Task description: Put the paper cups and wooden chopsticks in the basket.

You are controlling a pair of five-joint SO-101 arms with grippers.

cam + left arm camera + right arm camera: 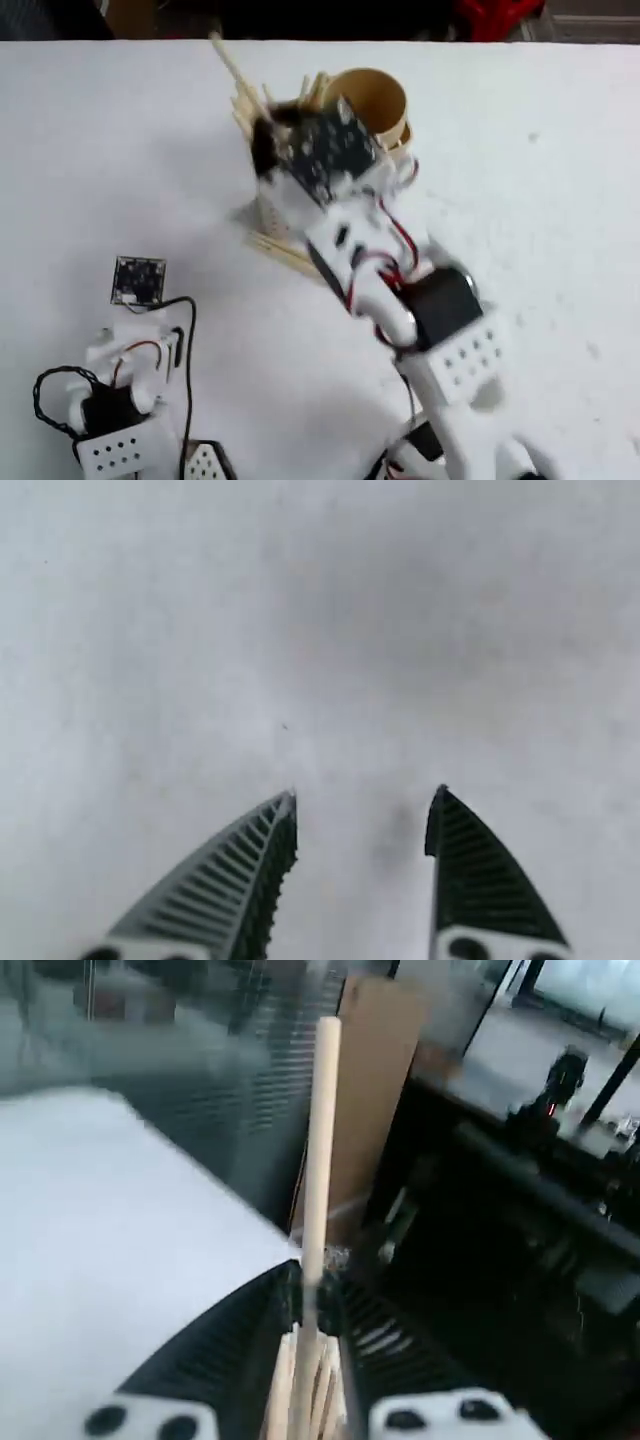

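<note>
Clenching the right tool [268,140] on a chopstick [322,1140], hung above the basket [262,215] beside the paper cup [368,98], with the stick's long axis slanting past the far rim. Held the left tool [365,792] spread, well apart.

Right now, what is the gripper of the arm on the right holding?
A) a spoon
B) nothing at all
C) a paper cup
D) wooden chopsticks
D: in the right wrist view the right gripper is shut on a single wooden chopstick, which sticks far out past its fingertips.
</note>
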